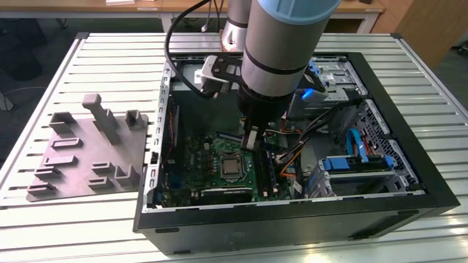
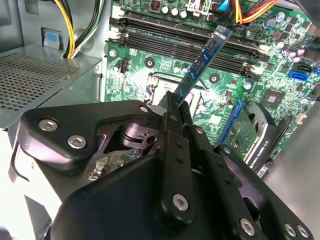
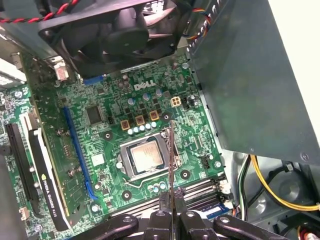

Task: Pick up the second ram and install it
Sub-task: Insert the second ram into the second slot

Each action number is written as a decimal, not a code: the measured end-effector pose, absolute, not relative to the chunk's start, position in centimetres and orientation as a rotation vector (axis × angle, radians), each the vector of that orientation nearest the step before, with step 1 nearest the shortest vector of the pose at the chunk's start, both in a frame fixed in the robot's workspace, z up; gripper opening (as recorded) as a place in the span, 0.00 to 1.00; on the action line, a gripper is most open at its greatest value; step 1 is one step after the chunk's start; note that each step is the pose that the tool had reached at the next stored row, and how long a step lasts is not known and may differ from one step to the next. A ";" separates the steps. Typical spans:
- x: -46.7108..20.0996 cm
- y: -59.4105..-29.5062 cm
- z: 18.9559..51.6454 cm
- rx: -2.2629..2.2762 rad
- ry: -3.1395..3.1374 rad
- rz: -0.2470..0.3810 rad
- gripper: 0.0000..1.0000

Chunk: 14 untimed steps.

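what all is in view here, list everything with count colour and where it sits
table: one, white, slatted, under everything
computer case: one, black, open, on the table
fixture plate: one, grey, on the table, at the exterior view's left of the case
motherboard: one, green, inside the case
processor: one, silver, in its socket mid-board
memory slots: several, black, along one board edge
fan: one, black, by the board's edge
power supply: one, grey, meshed, beside the board
cables: a bundle, yellow and black, next to the power supply
second ram: one, dark with blue marks, held over the board
arm: one, grey, reaching into the case
gripper: one, black, shut on the second ram
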<state>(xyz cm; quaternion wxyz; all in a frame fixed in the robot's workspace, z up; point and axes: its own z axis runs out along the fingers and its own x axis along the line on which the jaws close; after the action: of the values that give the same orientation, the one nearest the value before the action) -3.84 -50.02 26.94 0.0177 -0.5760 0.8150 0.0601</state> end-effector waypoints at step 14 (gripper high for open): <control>-3.8 -50.0 26.9 -1.693 2.593 0.184 0.14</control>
<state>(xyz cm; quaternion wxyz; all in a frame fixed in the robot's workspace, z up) -3.84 -50.02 26.91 0.0198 -0.5457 0.8357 0.0593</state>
